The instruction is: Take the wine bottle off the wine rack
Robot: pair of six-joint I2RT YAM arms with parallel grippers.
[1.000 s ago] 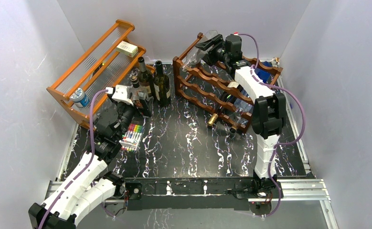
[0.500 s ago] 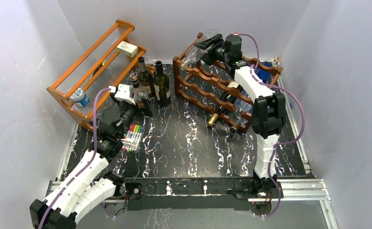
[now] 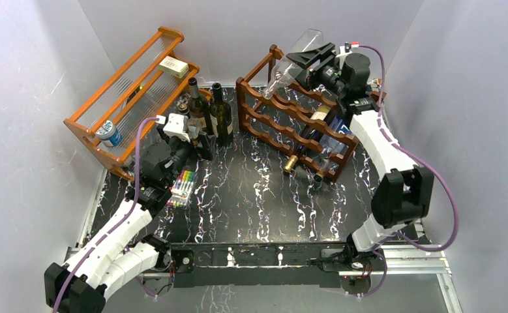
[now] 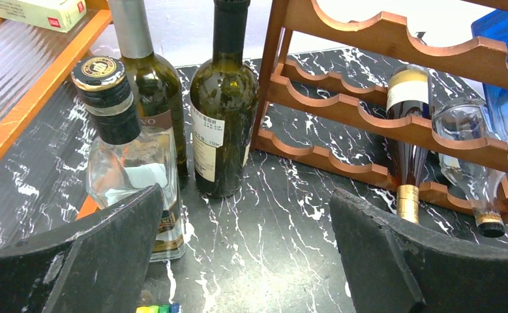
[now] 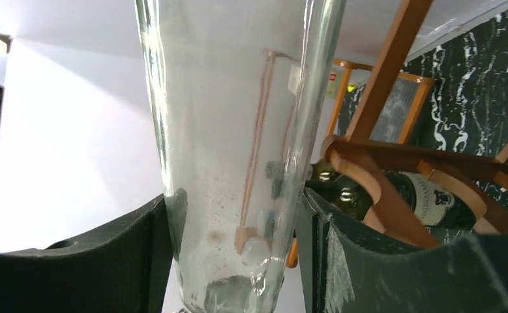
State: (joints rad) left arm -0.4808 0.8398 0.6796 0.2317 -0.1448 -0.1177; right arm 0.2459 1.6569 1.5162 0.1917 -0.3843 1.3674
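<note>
The dark reddish-brown wine rack (image 3: 283, 114) with wavy rails stands at the back right. My right gripper (image 3: 315, 65) is shut on a clear glass wine bottle (image 3: 295, 55) and holds it tilted in the air above the rack's top rail. In the right wrist view the bottle (image 5: 238, 130) fills the gap between the two black fingers (image 5: 140, 254), with the rack (image 5: 394, 163) behind. A dark bottle with a gold cap (image 3: 301, 149) and a clear one (image 4: 466, 150) lie in the rack (image 4: 381, 124). My left gripper (image 3: 202, 140) is open and holds nothing, well above the table.
A lighter orange shelf (image 3: 127, 91) at the back left carries a small box (image 3: 173, 66) and a blue-and-white roll (image 3: 109, 132). Two dark bottles (image 3: 222, 114) and a clear square bottle (image 4: 130, 156) stand between shelf and rack. A marker pack (image 3: 180, 188) lies near the left arm.
The right arm has swung out to the right and raised the clear bottle higher, off the rack's top. The left gripper has edged forward towards the standing bottles.
</note>
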